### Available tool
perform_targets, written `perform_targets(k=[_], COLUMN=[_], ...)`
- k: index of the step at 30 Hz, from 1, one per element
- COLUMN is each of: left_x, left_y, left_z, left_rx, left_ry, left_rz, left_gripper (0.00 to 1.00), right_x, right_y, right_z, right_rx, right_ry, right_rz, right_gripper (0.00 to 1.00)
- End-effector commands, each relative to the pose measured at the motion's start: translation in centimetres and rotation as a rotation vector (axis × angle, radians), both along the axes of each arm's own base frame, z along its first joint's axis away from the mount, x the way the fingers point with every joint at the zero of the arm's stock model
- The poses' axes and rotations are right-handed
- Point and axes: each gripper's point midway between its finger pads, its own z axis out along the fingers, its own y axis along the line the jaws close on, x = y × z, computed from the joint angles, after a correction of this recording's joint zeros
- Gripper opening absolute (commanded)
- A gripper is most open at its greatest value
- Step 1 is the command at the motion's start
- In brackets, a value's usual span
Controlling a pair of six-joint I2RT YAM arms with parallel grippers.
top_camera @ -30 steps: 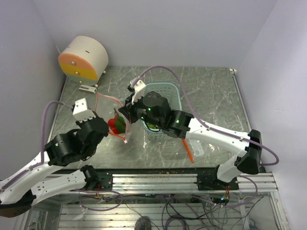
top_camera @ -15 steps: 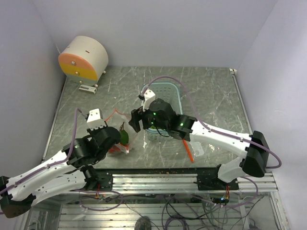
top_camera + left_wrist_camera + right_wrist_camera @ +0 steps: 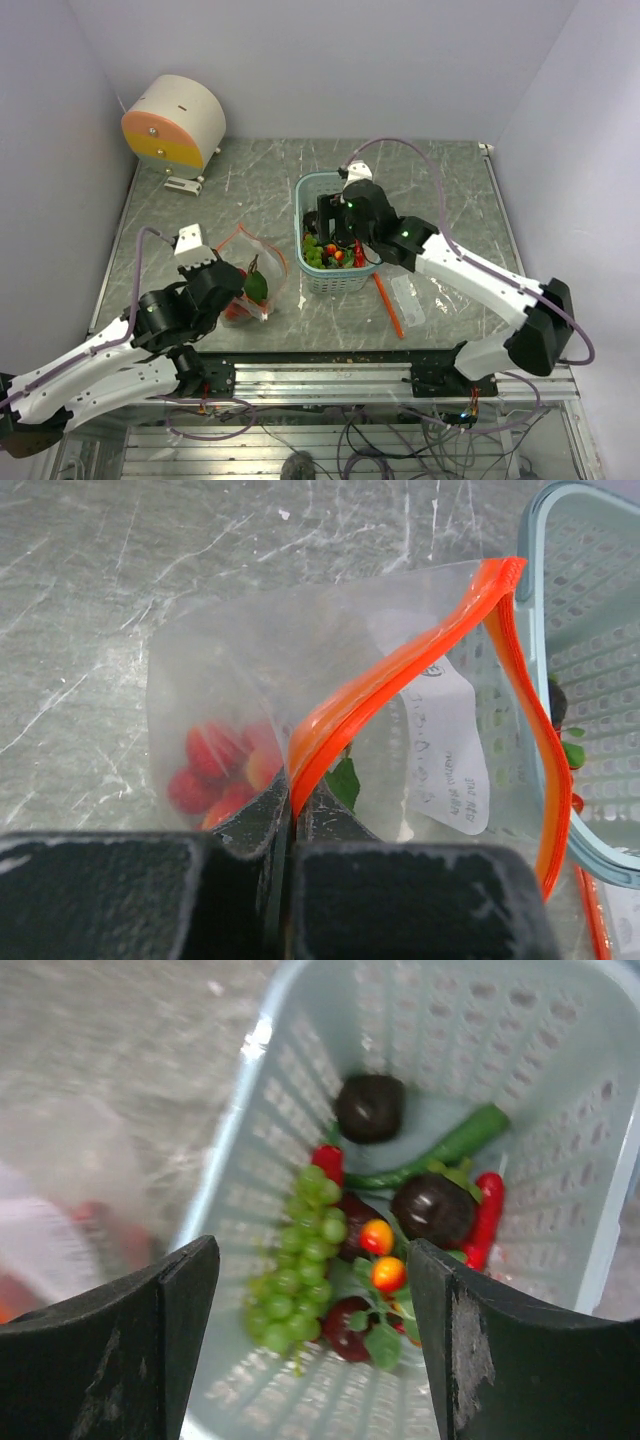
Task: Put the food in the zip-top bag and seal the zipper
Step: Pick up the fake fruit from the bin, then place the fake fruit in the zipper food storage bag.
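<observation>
We place the right gripper [image 3: 310,1250] directly over the basket [image 3: 300,1060], its two fingers spread wide at the left and right edges of the wrist view with nothing between them. The food [image 3: 375,1250] that is not yet bagged lies straight below, piled toward the lower middle of that frame. In the pile are a grape bunch [image 3: 300,1280], small red and orange pieces, four dark round fruits and a long green piece.

The bunch's long axis runs from top to bottom of the wrist frame, so it lies across the line on which the fingers close. We judge a straight drop would take it by its narrow width.

In the overhead view the zip-top bag [image 3: 255,275] sits just left of the basket, in the lower middle of the frame. The left gripper [image 3: 292,805] is pinched tight on the zipper [image 3: 400,675] and holds the mouth up and agape toward the basket. A few strawberries [image 3: 210,760] already rest inside the bag.

The right arm is plainly the nearer one to the basket. Any piece it lifts must then travel leftward in the overhead view to reach the mouth.
</observation>
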Motion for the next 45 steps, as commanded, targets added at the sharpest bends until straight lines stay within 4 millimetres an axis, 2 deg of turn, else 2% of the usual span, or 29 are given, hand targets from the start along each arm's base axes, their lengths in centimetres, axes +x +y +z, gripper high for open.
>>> perform_targets(k=[1,4,13,18,21,24,25,27,29,31,35,45], left_x=[0.3,0.3,0.1,0.1,0.1,0.1,0.1,0.1,0.1,0.1,0.2,0.4], left_y=[0.2,0.2,0.5,0.9,1.1,1.2,1.2,1.2,1.2,1.2,1.0,0.1], left_z=[2.1,2.1,2.5,2.8,3.1,3.3,3.4,3.4,3.4,3.4,3.6,3.0], left_rx=[-0.043,-0.048,-0.060,-0.059,-0.056,-0.056,-0.057,-0.055,-0.051,-0.047,-0.049,-0.051], left_ry=[-0.056,-0.059,-0.072,-0.086,-0.092,-0.098,-0.099,-0.099,-0.097,-0.093,-0.094,-0.083], left_rz=[0.013,0.012,0.007,0.017,0.023,0.023,0.023,0.024,0.022,0.022,0.016,-0.007], left_gripper=[0.07,0.07,0.07,0.07,0.07,0.07,0.07,0.07,0.07,0.07,0.07,0.07], right_x=[-0.5,-0.7,-1.2,-0.6,0.3,1.1,1.4,1.8,2.0,2.1,2.0,-0.6], right_y=[-2.4,-2.9,-3.2,-2.3,-2.4,-2.6,-2.6,-2.9,-2.9,-2.8,-2.6,-0.8], right_z=[-6.0,-8.7,-13.7,-15.6,-16.3,-16.7,-16.7,-16.8,-16.3,-15.3,-11.8,-0.3], right_rx=[-0.158,-0.223,-0.299,-0.281,-0.298,-0.294,-0.290,-0.287,-0.274,-0.259,-0.209,0.051], right_ry=[0.182,0.259,0.412,0.457,0.446,0.426,0.418,0.405,0.392,0.375,0.331,0.122], right_rz=[-0.050,-0.057,-0.035,-0.005,-0.029,-0.054,-0.064,-0.086,-0.095,-0.094,-0.074,0.134], right_gripper=[0.75,0.74,0.72,0.70,0.67,0.56,0.48,0.26,0.09,0.00,0.00,0.00])
